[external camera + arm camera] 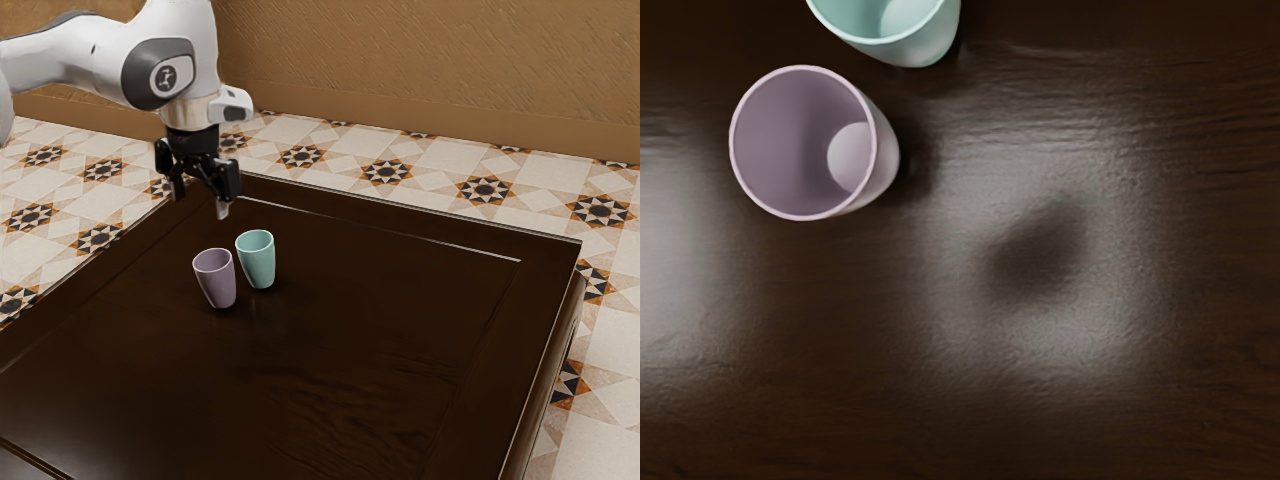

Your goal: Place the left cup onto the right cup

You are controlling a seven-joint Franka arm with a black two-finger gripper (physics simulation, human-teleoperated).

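Black two-finger gripper [198, 198] poised above the dark wooden table [400, 330], spread wide, holding nothing, well apart from both cups and set back toward the exterior view's upper left. Lilac cup [215, 277] upright on the table, mouth up, just beside the teal cup [256, 258], apparently not touching; lilac toward the exterior view's left, teal toward its right and a little farther back. From the wrist: lilac cup [805, 140] open-mouthed, off to one side of what looks like the hand's blurred shadow [1040, 250], teal cup [890, 25] just past it, farther from the shadow. Judged as the approach stage: nothing grasped, stacking not yet begun. Probably the lilac one to lift, as the left of the pair in the exterior view. Hazards from here: descending without first shifting over the lilac cup, and so closing on bare table; landing a finger on the rim rather than astride the wall, tipping the cup; sweeping a wide-spread finger into the teal neighbour, given so narrow a gap, and shoving the target out of place. Later: too light a pinch on the smooth tapered wall, hence slipping in the lift; too low a carry, hence clipping the teal rim; an off-centre release, hence toppling both instead of nesting.
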